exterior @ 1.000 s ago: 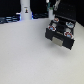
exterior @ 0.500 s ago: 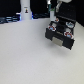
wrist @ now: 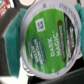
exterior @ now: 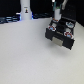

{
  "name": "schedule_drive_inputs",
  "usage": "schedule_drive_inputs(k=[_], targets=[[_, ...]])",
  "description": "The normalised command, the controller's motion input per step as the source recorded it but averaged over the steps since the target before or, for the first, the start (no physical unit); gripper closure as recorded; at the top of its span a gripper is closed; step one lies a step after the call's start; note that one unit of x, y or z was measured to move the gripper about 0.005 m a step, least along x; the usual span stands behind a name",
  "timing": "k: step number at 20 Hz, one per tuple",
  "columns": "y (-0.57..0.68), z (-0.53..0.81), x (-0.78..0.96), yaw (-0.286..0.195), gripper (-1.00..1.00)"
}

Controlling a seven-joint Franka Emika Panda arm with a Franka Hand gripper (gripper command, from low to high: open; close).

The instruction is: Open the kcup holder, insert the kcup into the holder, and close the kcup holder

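Seeing tool point(exterior: 58, 13) pinching kcup point(wrist: 46, 39), teal pads point(wrist: 11, 37) pressing its sides, green lid filling wrist view. Hovering it above kcup holder point(exterior: 61, 32), sitting on white bench point(exterior: 30, 55).

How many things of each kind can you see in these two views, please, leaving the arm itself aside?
kcup holder: 1
green-topped kcup: 1
tall white stand: 1
Total: 3
Small pods show in the holder, but they are too blurred to count.
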Motion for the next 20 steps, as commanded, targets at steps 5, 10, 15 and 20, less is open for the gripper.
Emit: schedule_drive_inputs(k=[5,10,15,20], targets=[[0.34,0.04,0.22,0.011,1.0],[0.33,-0.12,0.05,0.064,1.0],[0.15,-0.16,0.02,0.052,1.0],[0.08,0.05,0.16,-0.006,1.0]])
